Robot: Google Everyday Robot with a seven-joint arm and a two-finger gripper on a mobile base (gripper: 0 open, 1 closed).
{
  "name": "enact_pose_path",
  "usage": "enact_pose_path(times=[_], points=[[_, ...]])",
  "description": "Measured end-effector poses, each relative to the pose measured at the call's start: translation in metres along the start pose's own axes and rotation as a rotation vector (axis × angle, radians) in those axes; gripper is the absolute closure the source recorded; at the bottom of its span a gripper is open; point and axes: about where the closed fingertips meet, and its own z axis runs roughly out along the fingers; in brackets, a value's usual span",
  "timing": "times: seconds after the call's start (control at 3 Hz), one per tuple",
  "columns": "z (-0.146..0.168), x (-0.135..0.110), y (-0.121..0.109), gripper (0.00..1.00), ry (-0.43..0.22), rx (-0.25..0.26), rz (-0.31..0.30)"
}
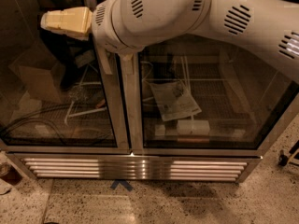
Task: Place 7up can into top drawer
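My gripper [65, 21] is the cream-coloured piece at the upper left, at the end of the big white arm [196, 17] that crosses the top of the camera view. It hangs in front of the left glass door [56, 87] of a display fridge. No 7up can shows, in the gripper or anywhere else. The top drawer is out of view.
A two-door glass fridge [133, 125] fills the view, with a metal grille [135, 168] along its base. Inside lie a paper sheet [175, 99], a white box [192, 126], wire racks and cables [42, 120]. A speckled floor with a blue mark [121, 185] lies in front.
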Motion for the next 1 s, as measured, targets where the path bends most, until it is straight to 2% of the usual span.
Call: enact_pose_path(times=[0.33,0.67,1.0], points=[[0.002,0.004,0.004,0.0,0.014,0.002,0.03],[0.002,0.016,0.011,0.0,0.042,-0.01,0.015],[0.001,0.03,0.01,0.0,0.076,-0.002,0.09]])
